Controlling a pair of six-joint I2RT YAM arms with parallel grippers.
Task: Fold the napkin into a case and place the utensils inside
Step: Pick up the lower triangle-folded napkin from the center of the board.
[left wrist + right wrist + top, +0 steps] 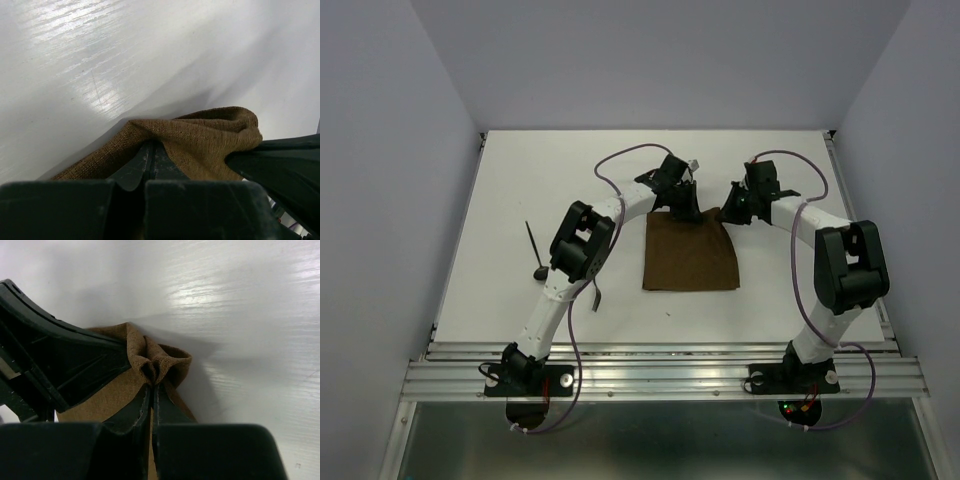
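The dark brown napkin [690, 257] lies flat mid-table, with its far edge pinched up near the middle and at the right corner. My left gripper [682, 207] is shut on the far edge, near its middle; in the left wrist view [151, 146] the cloth [200, 140] bunches over the closed tips. My right gripper [731, 213] is shut on the far right corner, where the cloth [160, 362] puckers at its tips [153, 385]. One utensil [533, 246], thin with a round head, lies at the left. A second utensil [596, 295] pokes out beside the left arm. No case shows.
The left arm [575, 250] reaches across the table between the utensils and the napkin. The right arm [845, 265] stands along the right side. A metal rail [660, 375] runs along the near edge. Grey walls enclose the table.
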